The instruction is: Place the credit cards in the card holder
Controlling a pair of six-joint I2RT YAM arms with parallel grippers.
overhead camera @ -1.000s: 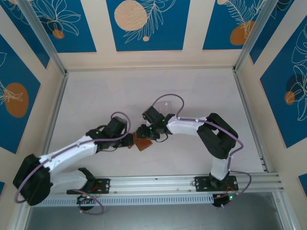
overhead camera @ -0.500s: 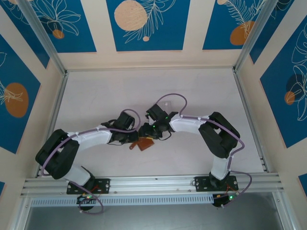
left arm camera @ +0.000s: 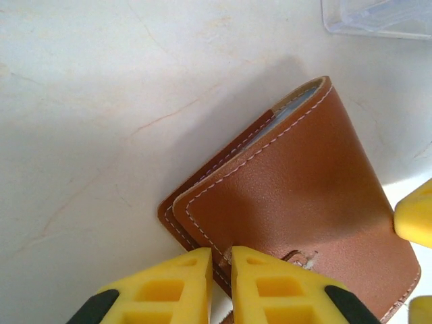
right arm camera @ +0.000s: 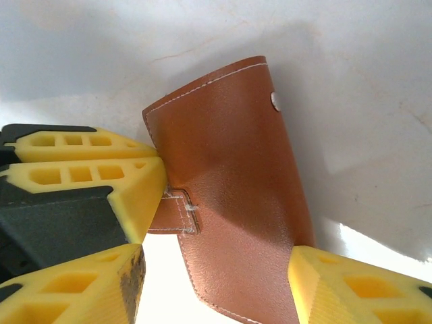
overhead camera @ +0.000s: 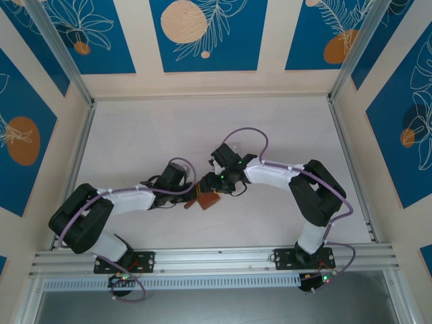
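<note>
The card holder [overhead camera: 208, 200] is a reddish-brown leather wallet, folded over on the pale table with a slit of grey-blue lining [left arm camera: 297, 101] showing at its far edge. My left gripper [left arm camera: 221, 260] is shut on its near edge by the closing tab [right arm camera: 174, 212]. In the right wrist view the left arm's yellow fingers [right arm camera: 101, 169] pinch that tab. My right gripper [right arm camera: 216, 270] stands open, one finger on each side of the card holder [right arm camera: 229, 182], the right finger against its edge. From above, the two grippers [overhead camera: 191, 194] [overhead camera: 210, 187] meet over the holder. The credit cards are out of view.
A clear plastic box [left arm camera: 378, 17] lies just beyond the card holder. Metal rails [overhead camera: 74, 169] run down the table's left and right sides, and patterned walls close it in. Bare tabletop [overhead camera: 148, 128] lies to the left and behind.
My left jaws have closed on the card holder's tab. The right jaws have spread wider around it. Both wrists and the holder have shifted slightly to the right.
</note>
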